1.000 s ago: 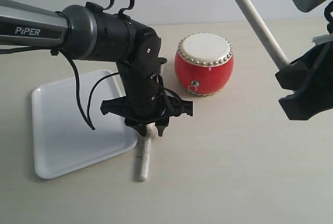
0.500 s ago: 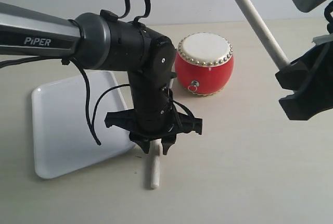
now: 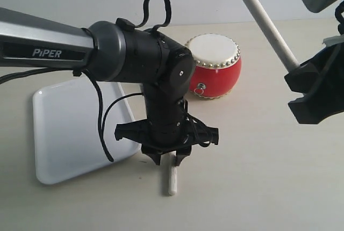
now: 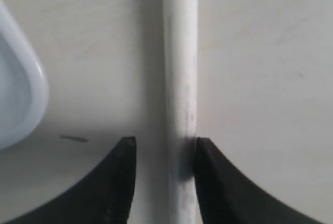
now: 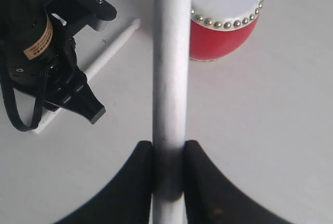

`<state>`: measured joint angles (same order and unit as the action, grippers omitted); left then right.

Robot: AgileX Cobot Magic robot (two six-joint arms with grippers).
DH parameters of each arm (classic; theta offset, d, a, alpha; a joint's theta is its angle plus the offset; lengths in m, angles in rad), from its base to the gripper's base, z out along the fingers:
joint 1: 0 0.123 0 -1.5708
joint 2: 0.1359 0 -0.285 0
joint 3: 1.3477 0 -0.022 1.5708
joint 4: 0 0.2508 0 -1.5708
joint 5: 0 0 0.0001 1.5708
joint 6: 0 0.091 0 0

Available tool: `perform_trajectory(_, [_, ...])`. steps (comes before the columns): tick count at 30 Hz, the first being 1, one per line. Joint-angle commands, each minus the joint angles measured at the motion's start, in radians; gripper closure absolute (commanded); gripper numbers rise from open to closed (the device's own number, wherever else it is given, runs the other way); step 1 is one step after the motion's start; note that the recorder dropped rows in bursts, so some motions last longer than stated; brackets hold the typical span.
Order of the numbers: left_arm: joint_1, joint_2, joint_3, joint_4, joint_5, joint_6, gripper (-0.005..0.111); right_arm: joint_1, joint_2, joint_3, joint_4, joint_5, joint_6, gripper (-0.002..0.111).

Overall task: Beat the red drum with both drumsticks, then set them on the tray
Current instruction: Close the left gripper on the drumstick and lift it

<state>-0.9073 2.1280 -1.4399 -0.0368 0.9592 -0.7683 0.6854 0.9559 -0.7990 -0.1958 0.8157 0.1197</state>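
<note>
The red drum [image 3: 214, 65] stands upright at the back of the table. One drumstick [image 3: 172, 180] lies flat on the table beside the tray's [image 3: 64, 134] near corner. My left gripper [image 3: 166, 158] is down over it, open, fingers astride the stick [image 4: 180, 67]; one finger touches it and the other stands off with a gap. My right gripper [image 3: 294, 69] is shut on the second drumstick [image 3: 263, 19], held raised and slanting up to the left, off to the right of the drum. From the right wrist, that stick [image 5: 170, 52] crosses in front of the drum [image 5: 223, 21].
The white tray's rounded corner [image 4: 18, 104] sits close to the left fingers. The left arm's black wrist [image 5: 52, 73] and cables stand between tray and drum. The lying stick [image 5: 112, 52] points past it. Bare table shows right of the drum.
The left arm has shifted right and toward the near edge, away from the tray, and the lying drumstick has slid right with it. The right arm and its stick have not moved.
</note>
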Motion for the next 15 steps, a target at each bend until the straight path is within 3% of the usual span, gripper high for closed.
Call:
perform_trajectory(1, [-0.001, 0.01, -0.005, 0.016, -0.034, -0.025, 0.069, 0.001, -0.001, 0.004, -0.006, -0.018, -0.005, 0.108])
perform_trajectory(15, [-0.001, 0.012, -0.001, 0.019, -0.052, -0.052, 0.069, 0.001, -0.001, 0.004, -0.006, -0.018, -0.005, 0.108])
